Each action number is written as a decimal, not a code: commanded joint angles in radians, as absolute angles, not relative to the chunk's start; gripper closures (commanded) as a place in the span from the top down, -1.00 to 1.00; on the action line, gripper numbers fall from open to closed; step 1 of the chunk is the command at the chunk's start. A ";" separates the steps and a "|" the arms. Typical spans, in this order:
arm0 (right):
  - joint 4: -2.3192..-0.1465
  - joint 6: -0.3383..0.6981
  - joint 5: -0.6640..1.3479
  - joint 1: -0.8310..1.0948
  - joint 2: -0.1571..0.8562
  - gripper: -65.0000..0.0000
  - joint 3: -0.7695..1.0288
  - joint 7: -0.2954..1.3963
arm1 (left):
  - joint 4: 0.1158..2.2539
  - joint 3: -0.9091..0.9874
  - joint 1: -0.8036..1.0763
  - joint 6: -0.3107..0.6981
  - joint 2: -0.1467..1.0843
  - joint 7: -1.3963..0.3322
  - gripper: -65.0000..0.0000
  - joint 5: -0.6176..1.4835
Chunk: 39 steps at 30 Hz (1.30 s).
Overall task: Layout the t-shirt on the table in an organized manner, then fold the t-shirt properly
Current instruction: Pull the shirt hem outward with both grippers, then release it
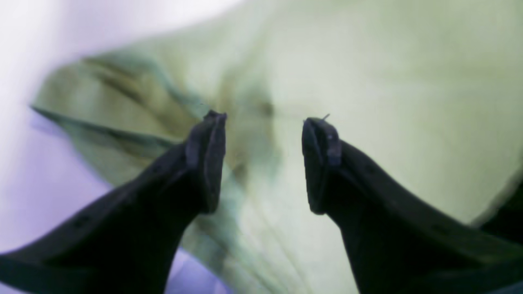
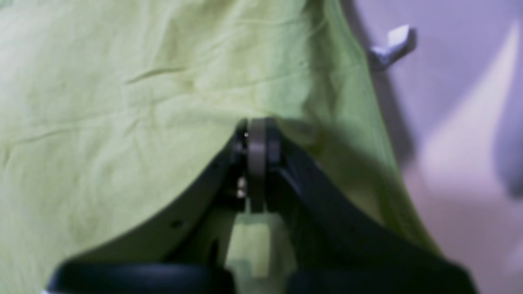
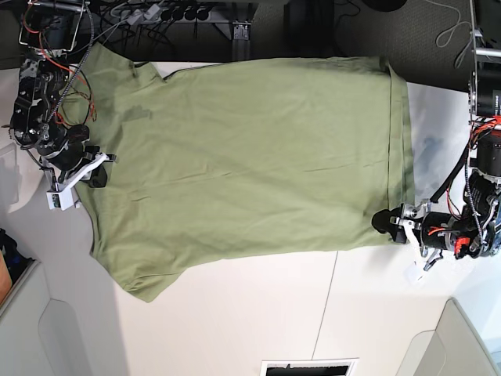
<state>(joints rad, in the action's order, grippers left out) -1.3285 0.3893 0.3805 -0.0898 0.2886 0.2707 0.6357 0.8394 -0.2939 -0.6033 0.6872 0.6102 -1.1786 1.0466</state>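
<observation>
The olive-green t-shirt (image 3: pixel 250 157) lies spread flat on the white table (image 3: pixel 258 321), hem toward the right, sleeves at top left and bottom left. My right gripper (image 3: pixel 95 177) is at the shirt's left edge. In the right wrist view it (image 2: pixel 257 127) is shut on a pinched fold of the cloth (image 2: pixel 122 102). My left gripper (image 3: pixel 383 222) is at the hem's lower right corner. In the left wrist view it (image 1: pixel 263 122) is open just above the cloth (image 1: pixel 388 81), with nothing between the fingers.
A thin dark seam (image 3: pixel 333 301) crosses the table. Cables and dark equipment (image 3: pixel 180 16) line the far edge. Grey bins sit at the lower corners (image 3: pixel 63 337). A small white scrap (image 2: pixel 392 43) lies beside the shirt's edge; I cannot tell whether it is the tag.
</observation>
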 commanded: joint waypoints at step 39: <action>-1.326 0.302 0.224 -0.094 0.371 -1.00 0.276 0.651 | 0.862 -0.287 -0.482 0.698 0.821 -1.210 0.01 1.287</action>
<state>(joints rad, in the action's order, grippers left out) -1.3258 0.3241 0.2531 -0.0917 0.3550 0.2707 0.6132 0.8459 -0.2943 -0.4568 0.6964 0.7944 -1.2110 1.2671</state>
